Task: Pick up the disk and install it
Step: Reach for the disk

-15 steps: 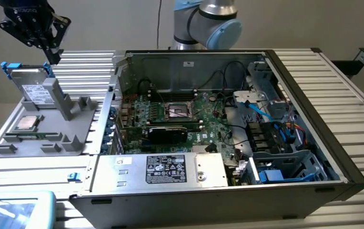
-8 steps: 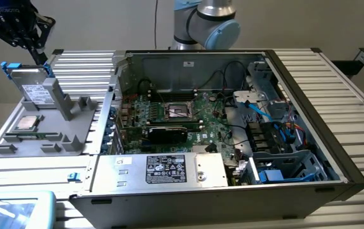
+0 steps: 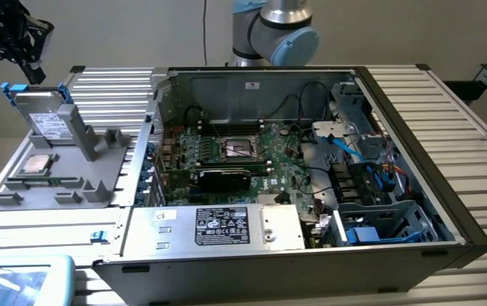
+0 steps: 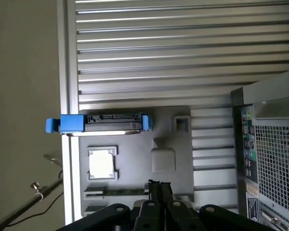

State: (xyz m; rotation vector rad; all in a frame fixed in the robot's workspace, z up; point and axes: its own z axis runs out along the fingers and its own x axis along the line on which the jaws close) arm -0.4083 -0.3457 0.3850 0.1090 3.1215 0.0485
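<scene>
Gripper [image 3: 34,71] of the arm, at the exterior view's far left, hangs above the disk [image 3: 46,118] without touching it. Its fingers [image 4: 155,192] are clenched together and grasp nothing. The disk, a silver-grey hard drive with a white label in a blue carrier [image 3: 7,89], stands on edge in a slot at the far end of a grey fixture [image 3: 99,143]. This fixture lies on the slatted bench [image 3: 447,102], along the bench's edge at the exterior view's left. Nearer the camera than the disk, a square CPU chip [image 3: 37,164] lies flat in a recess of the same fixture. Just beside the fixture, toward the exterior view's right, an open computer case [image 3: 414,146] rests on the middle of the bench. Its motherboard [image 3: 235,153] faces upward, and a silver power supply [image 3: 222,226] with a black label fills the near corner. Blue cables [image 3: 350,150] run above the drive cage [image 3: 380,223] on the case's right side. The arm's base [image 3: 273,32] rises behind the case's far wall.
</scene>
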